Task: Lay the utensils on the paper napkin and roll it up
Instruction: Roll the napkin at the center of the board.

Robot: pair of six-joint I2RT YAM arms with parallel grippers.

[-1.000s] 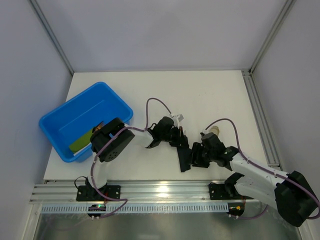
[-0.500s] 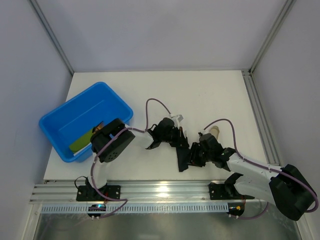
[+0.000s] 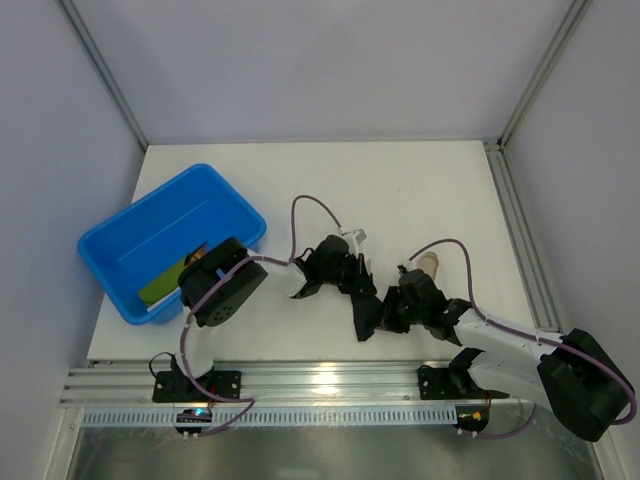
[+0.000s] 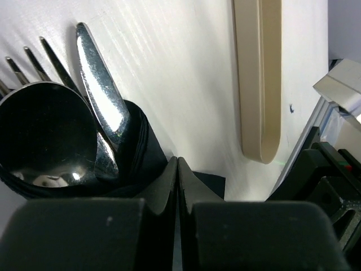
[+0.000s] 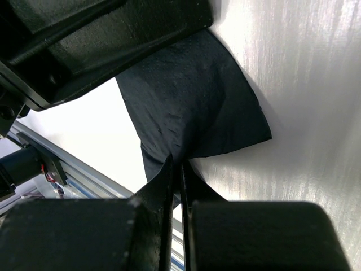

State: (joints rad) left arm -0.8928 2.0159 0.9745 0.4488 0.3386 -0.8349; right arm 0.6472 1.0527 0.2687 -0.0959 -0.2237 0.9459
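Pinches paper napkin (image 5: 192, 107) flap in right gripper (image 5: 176, 169) jaws, spread a second ago; keeps left gripper (image 4: 177, 169) jaws pressed together beside wrapped utensils (image 4: 96, 96); permits further rolling.

Overhead view wide; wrist views close (both share napkin (image 5: 192, 113)).

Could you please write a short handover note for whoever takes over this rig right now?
Grippers: the left gripper is shut, its tips against the rolled part of the thin matte black paper napkin; whether it pinches paper is unclear. The right gripper is shut on the napkin's loose flap, which lies spread on the white table.
Things: the shiny silver metal utensils (spoon, knife, fork) sit inside the roll, heads sticking out.
Done: utensils on the napkin, roll partly formed.
Left: wrap the loose flap round to finish the roll.
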